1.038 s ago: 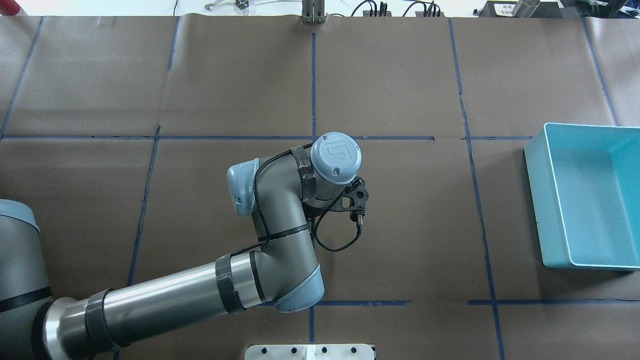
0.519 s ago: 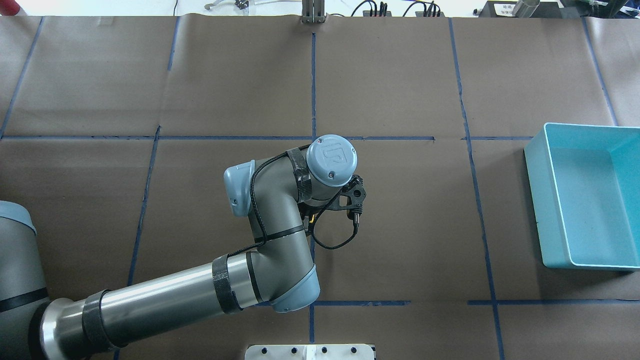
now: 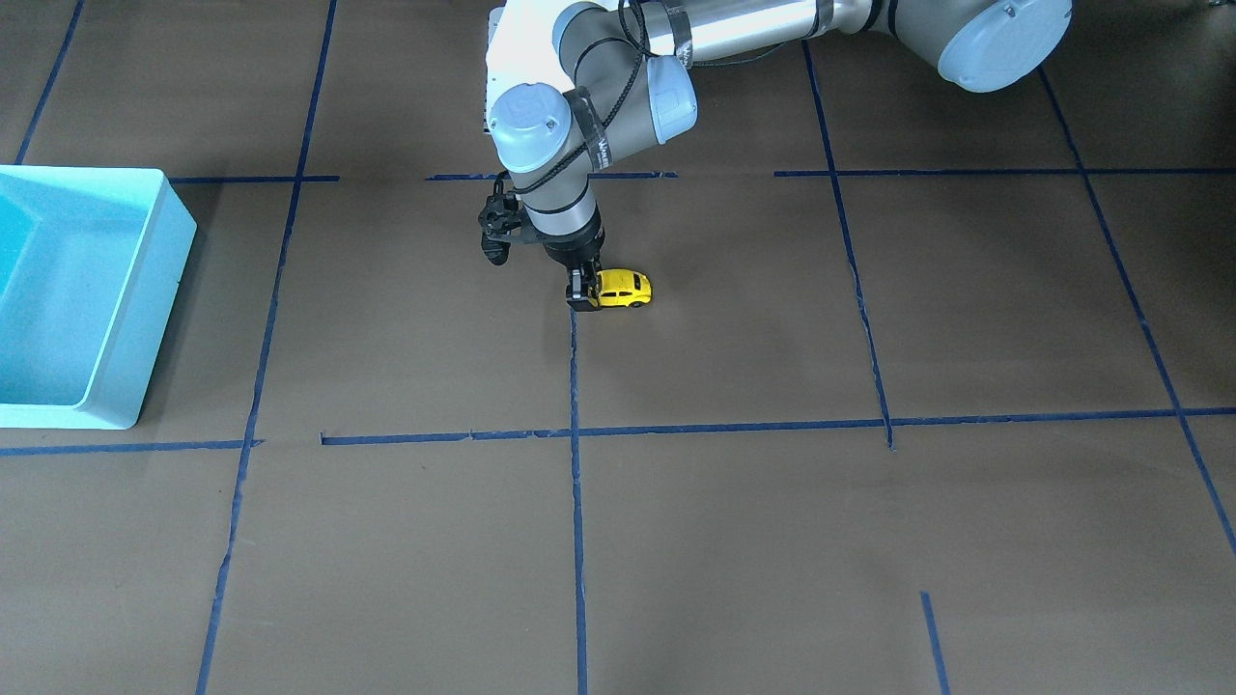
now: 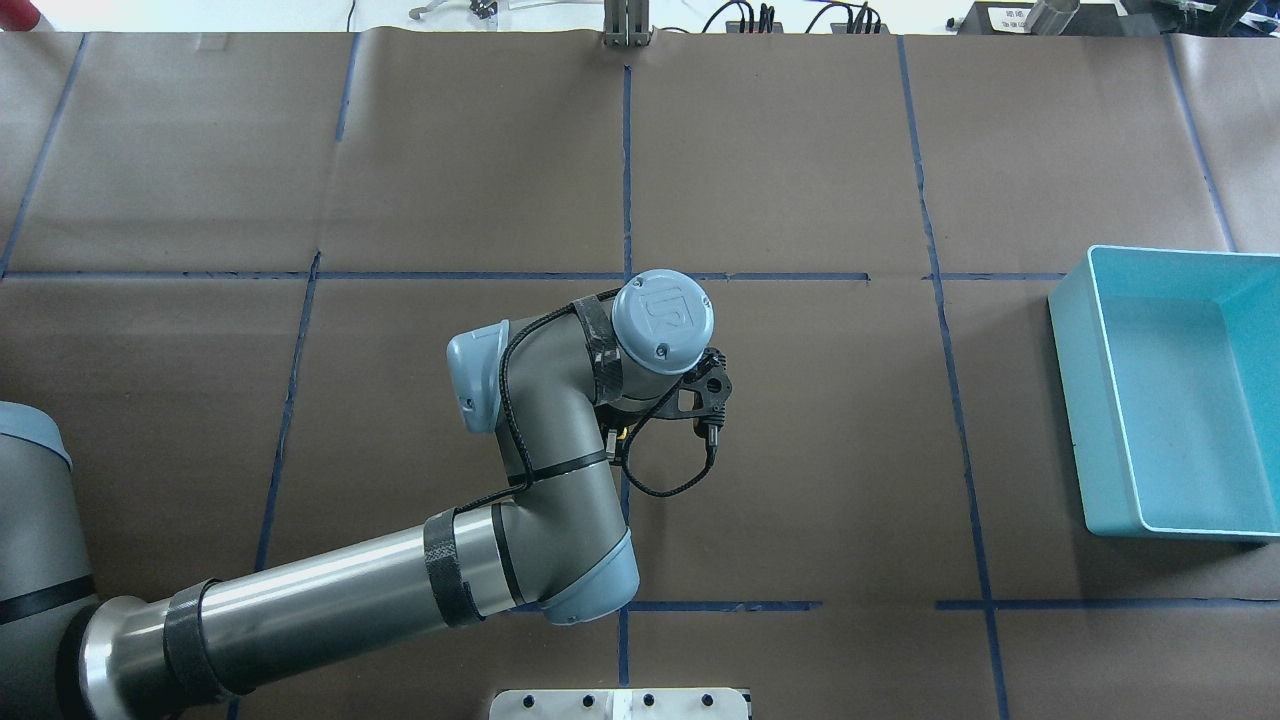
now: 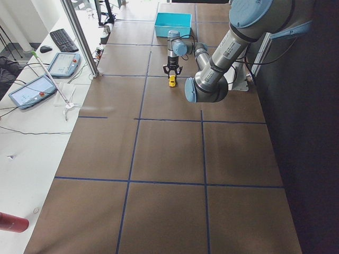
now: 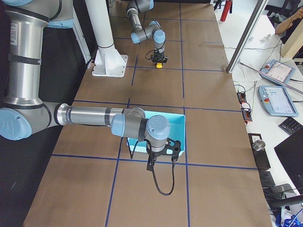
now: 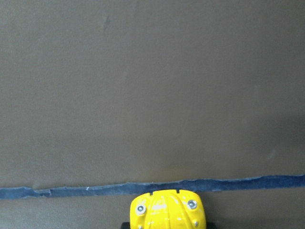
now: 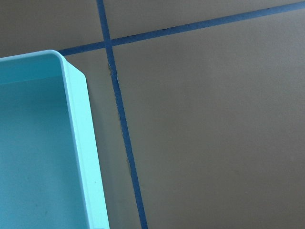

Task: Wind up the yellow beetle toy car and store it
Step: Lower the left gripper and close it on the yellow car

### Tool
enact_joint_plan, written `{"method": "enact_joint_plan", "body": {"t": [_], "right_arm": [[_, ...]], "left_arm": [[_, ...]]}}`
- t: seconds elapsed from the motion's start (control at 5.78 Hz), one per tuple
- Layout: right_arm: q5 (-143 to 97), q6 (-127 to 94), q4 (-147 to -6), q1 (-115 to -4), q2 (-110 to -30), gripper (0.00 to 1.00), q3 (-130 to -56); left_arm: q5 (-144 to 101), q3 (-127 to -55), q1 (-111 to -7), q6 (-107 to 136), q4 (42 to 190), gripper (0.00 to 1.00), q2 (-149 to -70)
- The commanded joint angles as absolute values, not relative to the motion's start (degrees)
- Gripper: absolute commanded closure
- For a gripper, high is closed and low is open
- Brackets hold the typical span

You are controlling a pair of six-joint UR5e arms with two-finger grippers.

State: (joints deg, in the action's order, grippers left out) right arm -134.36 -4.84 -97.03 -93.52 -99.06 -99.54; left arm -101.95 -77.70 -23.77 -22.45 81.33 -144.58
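Both wheels-down and clamped in the left jaws, the yellow beetle toy car (image 3: 623, 289) suits pull-back winding; right jaws: empty.

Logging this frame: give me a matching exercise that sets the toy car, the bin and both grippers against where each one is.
Things:
1. yellow beetle toy car
2. teal bin
3. left gripper
4. right gripper

Places:
A. resting on the table at the robot's right side
B. above the table, beside the bin's corner
C. on the table, next to a blue tape line
D. down at one end of the car

Pairs: 1-C, 2-A, 3-D, 4-B.
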Motion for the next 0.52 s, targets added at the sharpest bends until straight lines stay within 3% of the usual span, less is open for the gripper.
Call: {"method": "enact_joint_plan", "body": {"t": [0.0,0.35], "right_arm": [[-134.65,-4.92,-97.03,-93.52,-99.05,0.0,-99.23],[-137.62,-4.4,-97.03,-94.12,-99.84,0.0,-100.54]], "left_arm": [[-105.71,-80.14,-25.47,-20.05,81.91,1.0,-144.58],[-107.93,-80.07,-28.03,-19.95,90.47,1.0,-144.67]]}}
